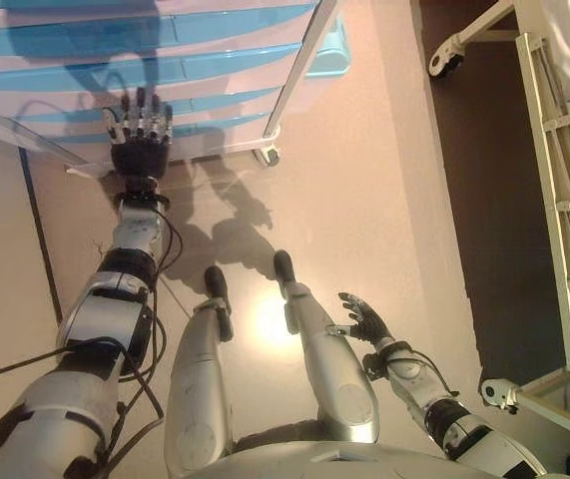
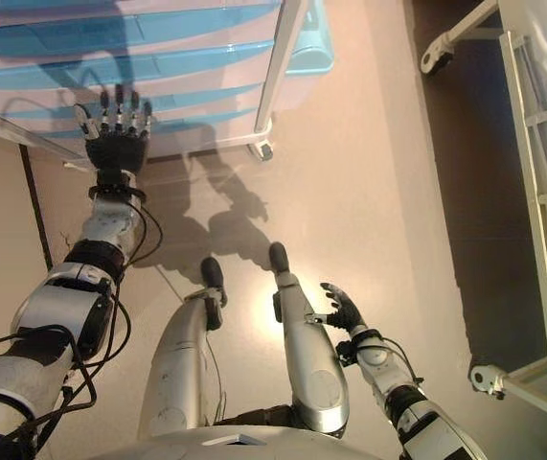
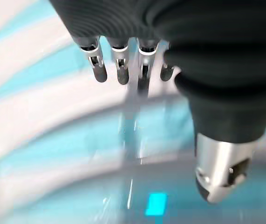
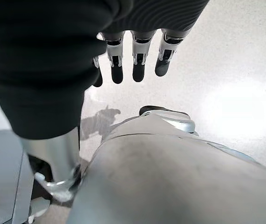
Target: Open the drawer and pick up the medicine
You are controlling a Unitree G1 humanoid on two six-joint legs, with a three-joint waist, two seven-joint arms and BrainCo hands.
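While my right hand (image 1: 366,319) hangs low beside me over the pale polished floor (image 1: 384,170), its fingers are straight and loosely spread, holding nothing; in its own wrist view I see that floor and my own leg past the dark tips.

Further out, my left hand (image 1: 140,140) is stretched forward on a straight arm, fingers (image 2: 118,103) extended and fanned a little apart, the thumb standing off to one side. Nothing is in it. The fingertips reach up to the front of the white wheeled drawer cabinet with translucent blue drawer fronts (image 1: 195,70), level with one of its lower drawers. From the head views I cannot tell whether the tips touch the front or stop just short of it. In the left wrist view the fingers (image 3: 121,70) point at the curved blue and white bands of the drawer fronts, very close. All the drawers I can see sit flush, closed, and the medicine shows in none of the views, so I cannot tell which drawer holds it.

One white caster (image 1: 266,155) of the cabinet stands on the floor just right of my left hand. Well off to the right stands a white metal bed frame on wheels (image 1: 554,170).
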